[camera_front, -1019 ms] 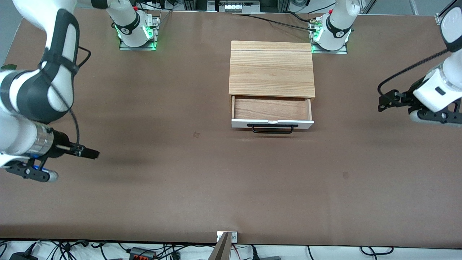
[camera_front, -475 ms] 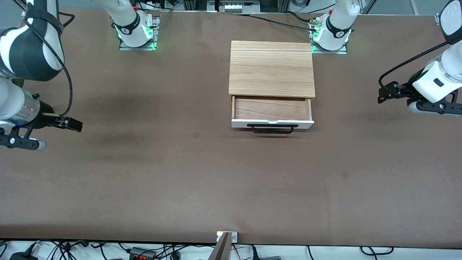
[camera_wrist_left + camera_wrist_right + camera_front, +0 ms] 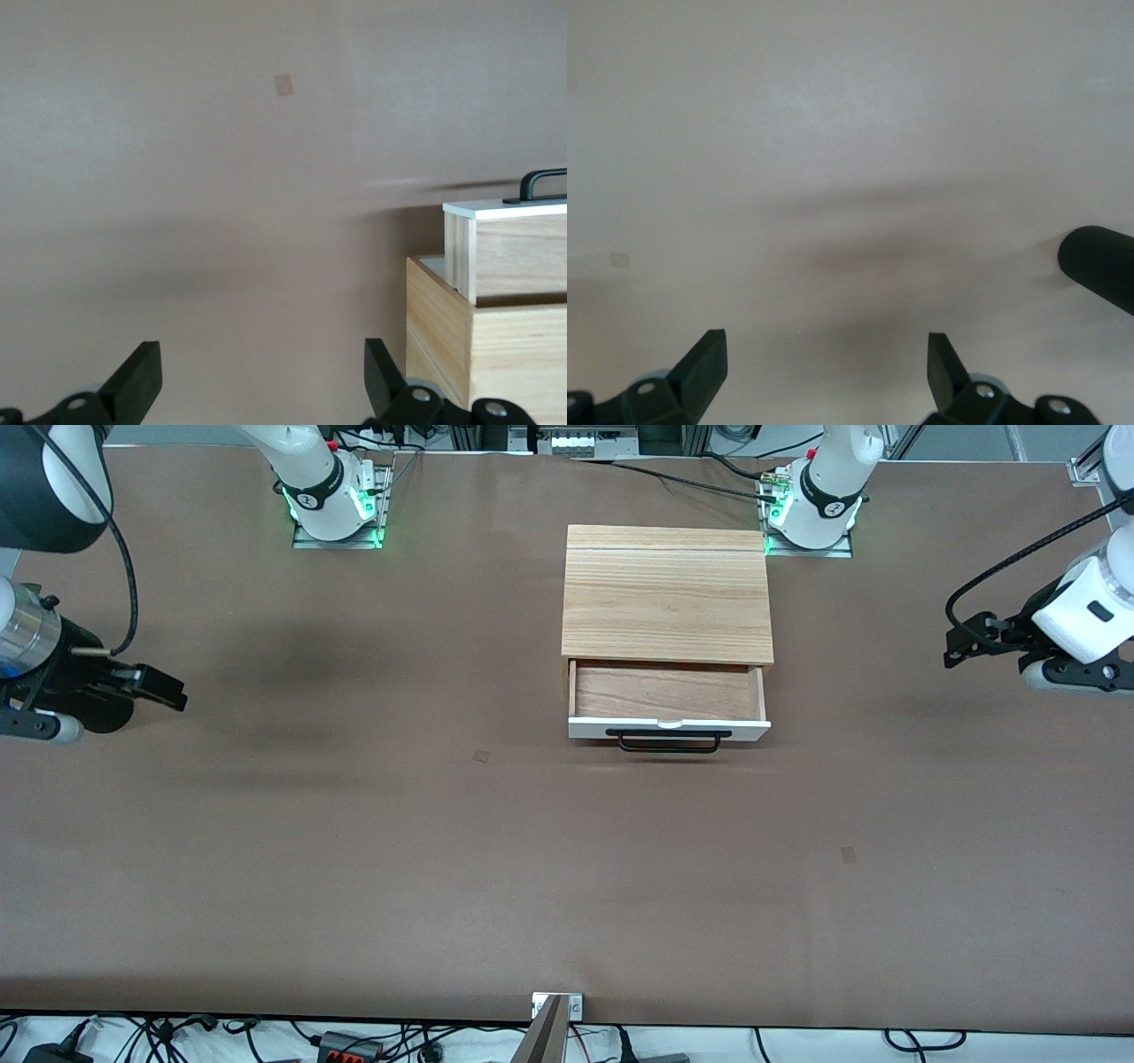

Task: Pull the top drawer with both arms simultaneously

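The top drawer (image 3: 669,729) stands pulled out of the light wooden casing (image 3: 666,593). Its white front panel, black bar handle (image 3: 669,740) and reddish-brown inside (image 3: 666,691) all show. My right gripper (image 3: 168,689) is open and empty over the bare table at the right arm's end, well apart from the drawer. My left gripper (image 3: 959,648) is open and empty over the table at the left arm's end. The left wrist view shows the open left gripper (image 3: 261,382), the drawer's side (image 3: 518,252) and its handle (image 3: 542,181). The right wrist view shows the open right gripper (image 3: 824,365) over bare table.
Both arm bases (image 3: 335,509) (image 3: 811,514) with green lights stand along the table edge farthest from the front camera. Small square marks (image 3: 481,755) (image 3: 848,854) lie on the brown table. A metal bracket (image 3: 556,1005) sits at the nearest edge. A black rounded part (image 3: 1099,266) shows in the right wrist view.
My right gripper has moved away from the front camera and toward its end of the table. My left gripper has drawn back slightly toward its end. The drawer has not moved.
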`<state>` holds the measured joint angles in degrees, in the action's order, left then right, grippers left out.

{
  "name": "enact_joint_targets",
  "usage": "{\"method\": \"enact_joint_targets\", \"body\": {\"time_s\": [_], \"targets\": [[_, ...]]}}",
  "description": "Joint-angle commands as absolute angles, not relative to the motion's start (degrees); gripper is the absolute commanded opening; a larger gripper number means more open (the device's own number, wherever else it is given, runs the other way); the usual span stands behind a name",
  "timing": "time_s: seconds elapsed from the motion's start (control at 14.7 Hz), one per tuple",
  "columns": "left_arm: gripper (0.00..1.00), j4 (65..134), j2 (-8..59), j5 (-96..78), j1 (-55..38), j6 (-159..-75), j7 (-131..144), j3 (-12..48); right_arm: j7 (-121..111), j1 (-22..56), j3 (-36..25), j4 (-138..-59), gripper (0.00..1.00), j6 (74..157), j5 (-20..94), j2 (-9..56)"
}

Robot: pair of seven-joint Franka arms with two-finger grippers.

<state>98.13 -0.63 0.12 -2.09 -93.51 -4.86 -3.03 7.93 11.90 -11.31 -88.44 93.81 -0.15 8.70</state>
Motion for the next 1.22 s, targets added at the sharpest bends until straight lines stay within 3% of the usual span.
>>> {"method": "enact_joint_targets", "body": {"time_s": [0.0,1.15], "targets": [[1.0,94.31,1.32,1.58,-1.23,-91.32,-5.27,-2.02,3.98,10.2,-9.84,-90.26,1.0,92.29,-1.14,6.59],[1.0,93.87,1.76,0.09,-1.32,-90.88,-5.01,-2.11,1.05,9.58,-8.88,-92.99,1.0,91.49,-1.05,4.04]]}}
